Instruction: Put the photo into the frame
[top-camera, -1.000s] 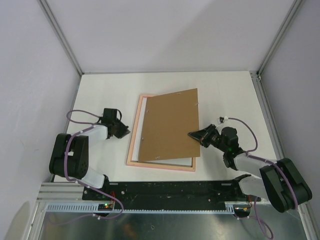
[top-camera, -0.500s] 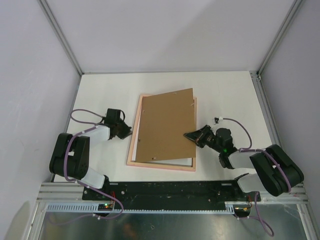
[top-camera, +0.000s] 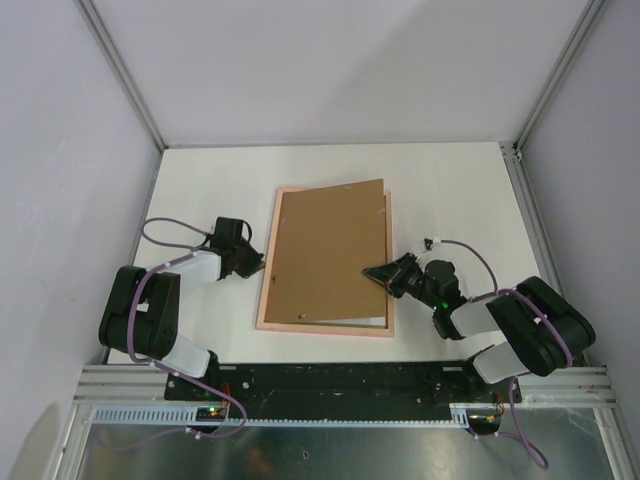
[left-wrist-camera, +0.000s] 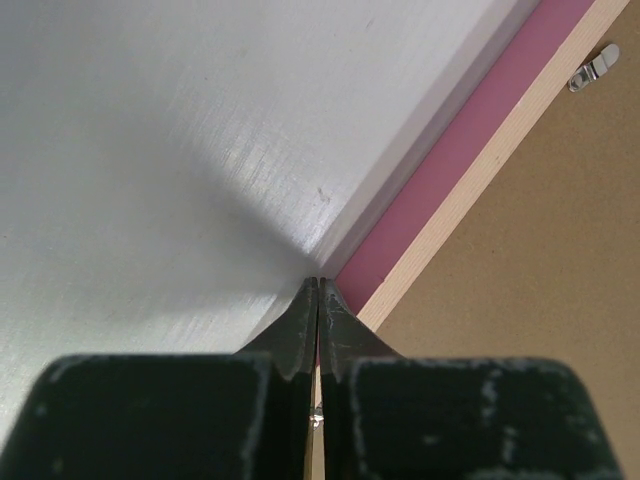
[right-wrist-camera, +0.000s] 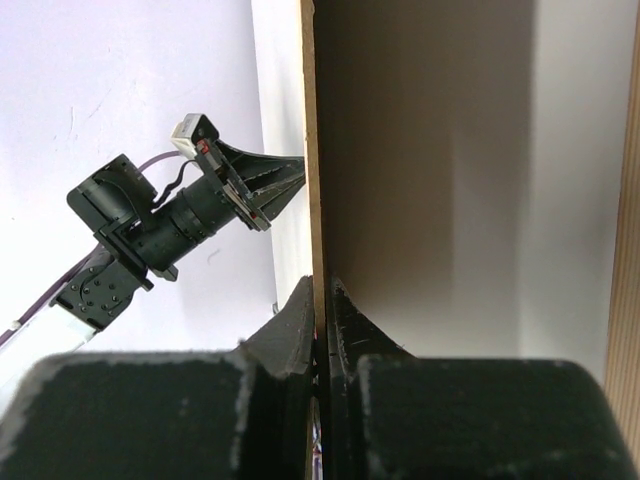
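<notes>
The pale pink frame (top-camera: 268, 275) lies flat at the table's middle. A brown backing board (top-camera: 325, 255) covers nearly all of it. My right gripper (top-camera: 372, 271) is shut on the board's right edge and holds that side slightly raised; the right wrist view shows the board's thin edge (right-wrist-camera: 309, 150) between the right gripper's (right-wrist-camera: 320, 290) fingers. My left gripper (top-camera: 258, 266) is shut and empty. In the left wrist view the left gripper (left-wrist-camera: 318, 285) has its tips at the outer side of the frame's pink left rail (left-wrist-camera: 450, 160). The photo is hidden; only a white strip (top-camera: 350, 321) shows by the near rail.
A small metal clip (left-wrist-camera: 593, 66) sits on the board's (left-wrist-camera: 540, 260) back near its edge. White table (top-camera: 200, 190) surrounds the frame, with walls at the back and sides. The arm bases and a black rail (top-camera: 330, 380) line the near edge.
The board has shifted left and come down a little, still askew over the frame, the right gripper moving left with it. The left gripper has edged up to the frame's left rail.
</notes>
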